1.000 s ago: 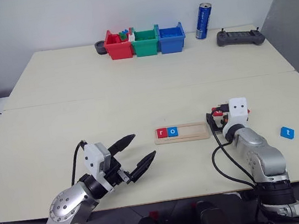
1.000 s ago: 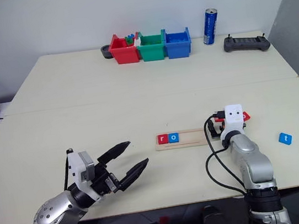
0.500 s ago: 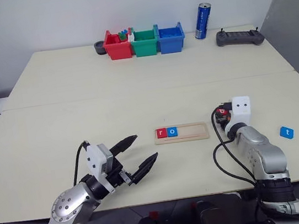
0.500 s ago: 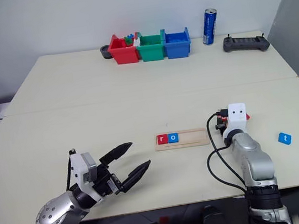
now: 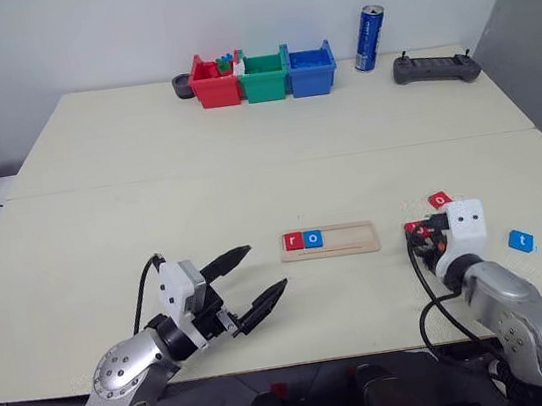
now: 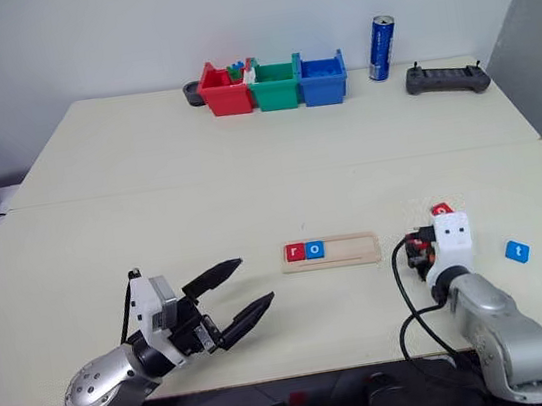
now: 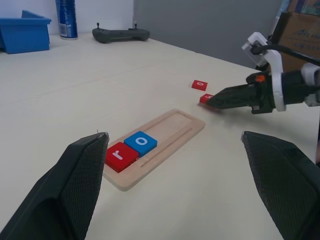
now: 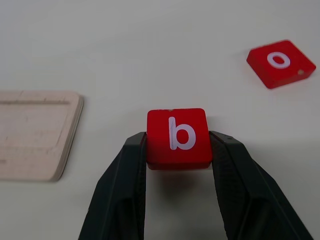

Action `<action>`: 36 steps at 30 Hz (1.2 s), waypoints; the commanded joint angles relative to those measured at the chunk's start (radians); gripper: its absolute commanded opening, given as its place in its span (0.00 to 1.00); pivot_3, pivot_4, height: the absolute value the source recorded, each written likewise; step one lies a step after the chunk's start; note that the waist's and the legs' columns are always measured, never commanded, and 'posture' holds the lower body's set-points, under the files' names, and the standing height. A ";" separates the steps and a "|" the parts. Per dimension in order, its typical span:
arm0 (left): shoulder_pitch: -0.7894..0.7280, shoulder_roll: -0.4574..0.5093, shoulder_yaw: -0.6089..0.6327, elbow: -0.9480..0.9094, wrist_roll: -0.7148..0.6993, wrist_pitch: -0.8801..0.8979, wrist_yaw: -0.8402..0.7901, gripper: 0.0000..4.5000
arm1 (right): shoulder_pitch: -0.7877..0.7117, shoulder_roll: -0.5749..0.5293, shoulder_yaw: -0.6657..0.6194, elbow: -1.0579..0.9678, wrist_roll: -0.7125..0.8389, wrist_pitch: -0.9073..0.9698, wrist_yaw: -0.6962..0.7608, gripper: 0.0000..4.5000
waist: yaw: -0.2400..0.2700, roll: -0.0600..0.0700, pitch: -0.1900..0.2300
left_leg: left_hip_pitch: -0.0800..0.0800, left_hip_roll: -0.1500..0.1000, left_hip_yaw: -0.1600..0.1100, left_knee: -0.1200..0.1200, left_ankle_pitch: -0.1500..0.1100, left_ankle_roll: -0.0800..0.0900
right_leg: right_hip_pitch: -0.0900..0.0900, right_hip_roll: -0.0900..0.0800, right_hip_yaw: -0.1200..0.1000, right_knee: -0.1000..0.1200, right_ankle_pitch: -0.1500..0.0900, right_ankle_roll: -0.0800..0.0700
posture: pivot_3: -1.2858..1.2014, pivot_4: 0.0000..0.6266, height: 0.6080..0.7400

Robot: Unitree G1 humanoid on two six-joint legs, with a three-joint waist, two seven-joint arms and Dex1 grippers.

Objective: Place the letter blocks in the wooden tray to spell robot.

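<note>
The bench point(image 5: 250, 196) is wide and pale, and it carries all the things. At its far edge stand three plastic bins in a row, a red bin point(image 5: 213, 83), a green bin point(image 5: 264, 76) and a blue bin point(image 5: 311, 69). To the right of them stands a blue can point(image 5: 369, 38), and further right lies a dark controller point(image 5: 436, 67).

The left gripper point(image 5: 248, 287) hovers over the near left part of the bench, and its jaws stand wide apart with nothing between them.

The wooden tray point(image 5: 329, 241) lies near the middle of the bench, between the two arms. In its left end sit a red r block point(image 5: 292, 241) and a blue o block point(image 5: 313, 238), touching each other; the rest of the groove is bare.

The right gripper point(image 8: 177, 152) is just to the right of the tray, and its jaws are closed on the two sides of a red b block point(image 8: 177, 136), with the letter facing up. A red o block point(image 5: 439, 198) lies on the bench just beyond it. A blue t block point(image 5: 522, 240) lies further to the right, well apart from the tray.
</note>
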 commanded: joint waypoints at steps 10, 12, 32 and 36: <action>0.076 0.039 0.028 -0.207 -0.084 0.072 0.049 1.00 | 0.092 0.023 0.063 -0.157 0.023 0.107 0.001 0.32 | -0.001 0.000 0.000 | 0.000 0.001 0.000 0.000 0.000 0.000 | 0.000 0.000 0.000 -0.001 0.000 0.000 | 0.52 0.24 1.00; 0.100 0.053 0.034 -0.235 -0.100 0.083 0.053 1.00 | 0.091 0.028 0.066 -0.146 0.022 0.111 0.002 0.32 | -0.001 0.000 0.000 | 0.000 0.001 0.000 -0.001 0.000 0.000 | 0.000 0.000 0.000 -0.001 -0.001 0.000 | 0.52 0.24 1.00; 0.168 0.145 0.095 -0.219 -0.196 0.084 -0.051 1.00 | 0.079 -0.154 0.002 -0.257 0.072 0.114 0.128 0.99 | 0.000 0.000 0.000 | 0.000 0.001 0.002 -0.001 0.000 0.000 | -0.001 0.001 0.001 -0.003 -0.001 0.000 | 0.52 0.24 1.00; 0.103 0.157 0.080 -0.092 -0.161 0.055 -0.117 1.00 | 0.099 -0.342 -0.028 -0.263 0.125 0.004 0.331 0.99 | 0.001 0.000 0.001 | 0.000 0.001 0.002 -0.001 0.000 0.000 | 0.000 0.001 0.001 -0.003 -0.001 0.000 | 0.52 0.24 1.00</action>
